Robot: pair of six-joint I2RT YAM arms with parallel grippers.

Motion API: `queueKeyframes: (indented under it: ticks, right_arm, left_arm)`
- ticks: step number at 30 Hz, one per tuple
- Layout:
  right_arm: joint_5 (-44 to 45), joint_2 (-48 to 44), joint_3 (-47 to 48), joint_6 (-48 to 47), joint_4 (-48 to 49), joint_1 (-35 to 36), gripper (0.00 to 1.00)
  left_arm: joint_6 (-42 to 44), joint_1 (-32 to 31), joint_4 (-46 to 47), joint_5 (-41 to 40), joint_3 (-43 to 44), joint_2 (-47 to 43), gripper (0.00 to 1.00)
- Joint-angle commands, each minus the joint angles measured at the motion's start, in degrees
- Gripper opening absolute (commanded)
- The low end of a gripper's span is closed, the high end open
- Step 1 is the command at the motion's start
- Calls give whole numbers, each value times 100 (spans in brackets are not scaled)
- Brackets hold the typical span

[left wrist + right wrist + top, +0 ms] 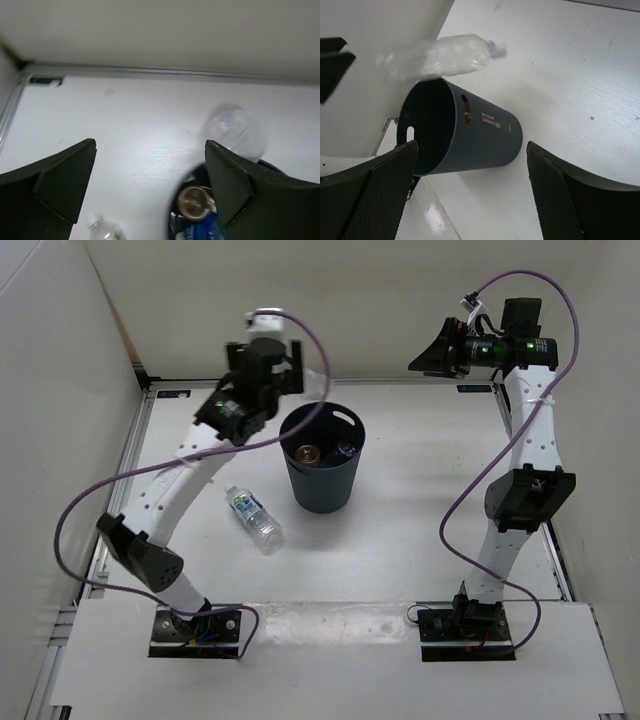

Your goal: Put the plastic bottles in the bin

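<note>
Bright, even white light fills all three views. Shadows are soft, with a faint one beside the bin (322, 470) mid-frame from overhead. A clear bottle (440, 57) smears into motion blur at upper left of my right wrist view, with a glare patch at lower left. The fingers (55, 185) of my left pincer (150, 150) sit dark and soft-edged in the lower corners.

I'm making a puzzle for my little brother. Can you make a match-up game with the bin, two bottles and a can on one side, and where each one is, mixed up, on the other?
Things:
1. bin
2. green-label bottle
3. orange can
4. plain clear bottle

Places:
A. lying on the table, left of the bin
B. blurred, just above the bin's rim
C. standing upright mid-table
D. inside the bin

Pairs: 1-C, 2-A, 3-D, 4-B
</note>
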Motion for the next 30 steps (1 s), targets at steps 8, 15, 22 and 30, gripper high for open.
queueKeyframes:
  ticks: [8,15,22,30]
  right_arm:
    - [-203,-119,-43,-14,119,24,90]
    - [-221,-128,-70,-23,118,-64,90]
    - [-230,-92,-70,-23,136,-55,90]
    - [-230,-31,-70,-5,153,-108,90]
  left_arm:
    - [-3338,1615,-1473,671,-2588,-1206,100]
    - [-3640,1651,-1614,830,-2951,-1040,100]
    - [-3535,1695,-1825,892,-2520,-705,100]
    - [-3185,1730,-1755,900,-2344,-512,100]
